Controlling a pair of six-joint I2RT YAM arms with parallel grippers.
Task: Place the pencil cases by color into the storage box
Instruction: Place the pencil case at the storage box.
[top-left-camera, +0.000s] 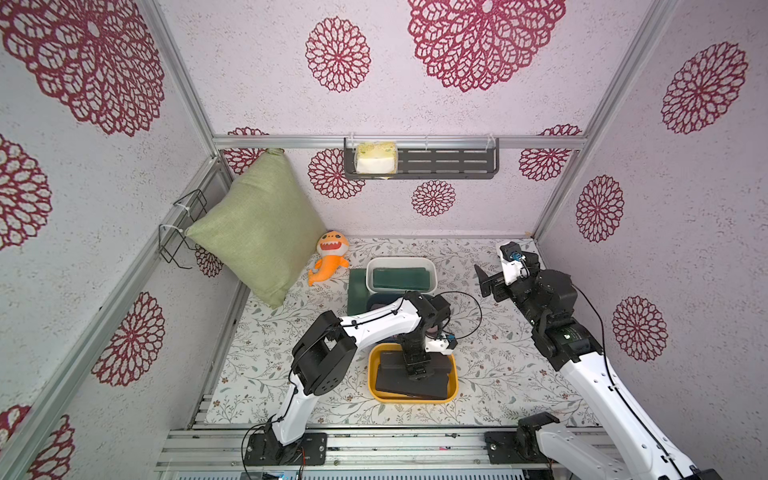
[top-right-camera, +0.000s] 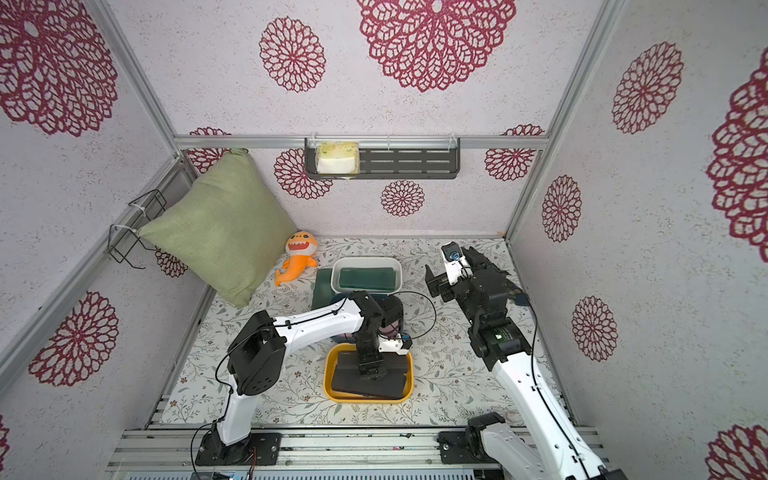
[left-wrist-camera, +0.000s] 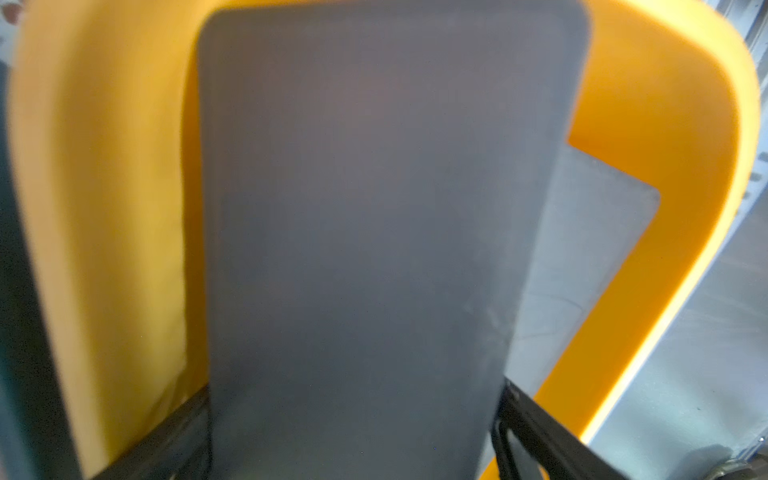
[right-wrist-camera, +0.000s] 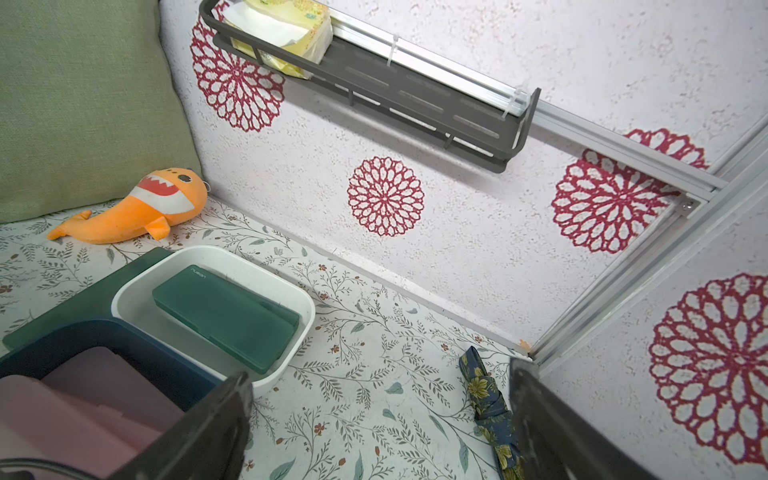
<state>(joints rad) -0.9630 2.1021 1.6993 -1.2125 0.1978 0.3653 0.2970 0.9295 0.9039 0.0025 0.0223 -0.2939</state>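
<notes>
Now left gripper (top-left-camera: 417, 370) straddles top black case (left-wrist-camera: 353, 232) in yellow bin (top-left-camera: 374, 392); clamped or loose, cannot tell. Right gripper (top-left-camera: 488, 286) hangs aloft, jaws apart, empty. Green cases (top-left-camera: 401, 277) in white bin (top-left-camera: 432, 274), pink cases (right-wrist-camera: 91, 386) in blue bin (right-wrist-camera: 62, 336).

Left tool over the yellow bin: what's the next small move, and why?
Probably lift the left tool straight up out of the yellow bin. Its jaws stand open either side of the black case, which already lies in the bin atop another, so the drop looks done.
</notes>
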